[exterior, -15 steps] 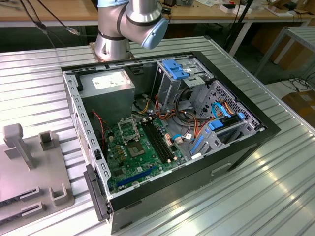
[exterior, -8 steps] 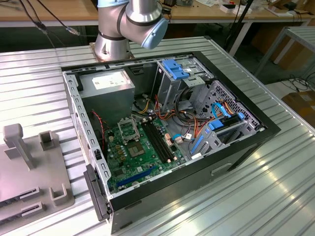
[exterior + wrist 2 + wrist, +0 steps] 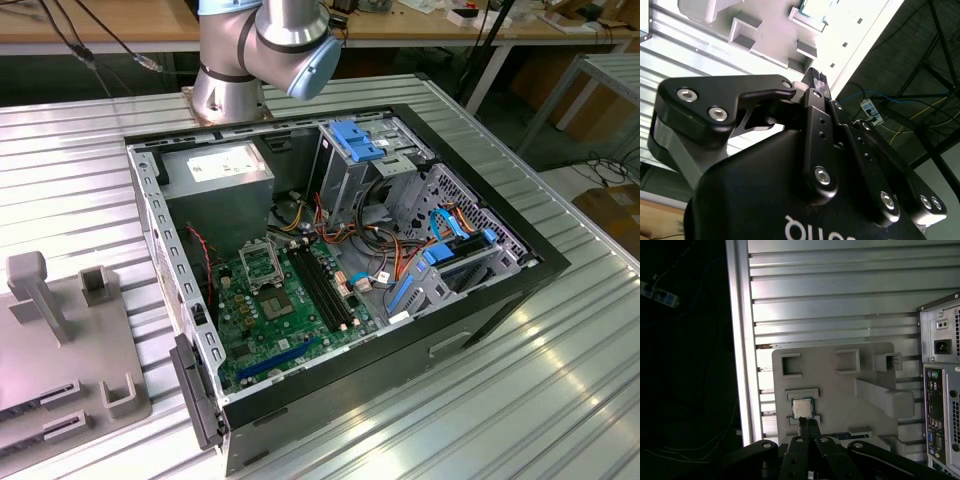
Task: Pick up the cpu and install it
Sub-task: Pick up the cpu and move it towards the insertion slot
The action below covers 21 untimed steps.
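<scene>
While the arm (image 3: 268, 45) stands at the far side of the ribbed bench (image 3: 560, 400) in the exterior view, an open computer case (image 3: 330, 395) lies on its side with its green board (image 3: 250, 330) exposed; a grey fixture plate (image 3: 100, 340) sits toward the exterior view's left. In the second wrist view, the claw (image 3: 816, 76) is clenched, fingertips pressed together on nothing. In the first wrist view, the cpu (image 3: 801, 408) lies flat in a recess of the fixture plate, with the claw's tips just beside its edge; contact cannot be judged.
</scene>
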Tool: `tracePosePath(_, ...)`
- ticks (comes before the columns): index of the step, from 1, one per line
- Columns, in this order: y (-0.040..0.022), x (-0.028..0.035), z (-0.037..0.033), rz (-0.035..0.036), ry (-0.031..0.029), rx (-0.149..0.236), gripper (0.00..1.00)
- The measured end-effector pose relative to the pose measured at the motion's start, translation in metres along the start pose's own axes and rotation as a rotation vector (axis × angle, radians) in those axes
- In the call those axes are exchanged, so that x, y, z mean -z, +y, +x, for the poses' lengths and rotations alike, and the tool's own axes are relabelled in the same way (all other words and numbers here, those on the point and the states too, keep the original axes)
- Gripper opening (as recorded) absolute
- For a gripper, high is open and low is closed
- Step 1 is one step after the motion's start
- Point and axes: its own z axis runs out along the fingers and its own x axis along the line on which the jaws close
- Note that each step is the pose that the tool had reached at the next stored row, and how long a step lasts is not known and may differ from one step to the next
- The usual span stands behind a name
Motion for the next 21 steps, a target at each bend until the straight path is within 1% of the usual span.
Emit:
tracePosePath(1, 0.0000, 0.0000, 0.0000, 0.0000, 0.0000, 0.000, 0.17)
tracePosePath(2, 0.0000, 0.0000, 0.0000, 0.0000, 0.0000, 0.000, 0.17)
tracePosePath(4, 0.0000, 0.0000, 0.0001, 0.0000, 0.0000, 0.000, 0.29)
tracePosePath(5, 0.0000, 0.0000, 0.0001, 0.0000, 0.0000, 0.000, 0.29)
tracePosePath(8, 0.0000, 0.0000, 0.0001, 0.0000, 0.0000, 0.000, 0.48)
tracePosePath(9, 0.0000, 0.0000, 0.0001, 0.0000, 0.0000, 0.000, 0.48)
tracePosePath(10, 0.0000, 0.0000, 0.0001, 0.0000, 0.0000, 0.000, 0.54)
tracePosePath(11, 0.0000, 0.0000, 0.0002, 0.0001, 0.0000, 0.000, 0.54)
tracePosePath(12, 0.0000, 0.0000, 0.0002, 0.0001, 0.0001, 0.000, 0.60)
tracePosePath(21, 0.0000, 0.0000, 0.0003, 0.0000, 0.0000, 0.000, 0.60)
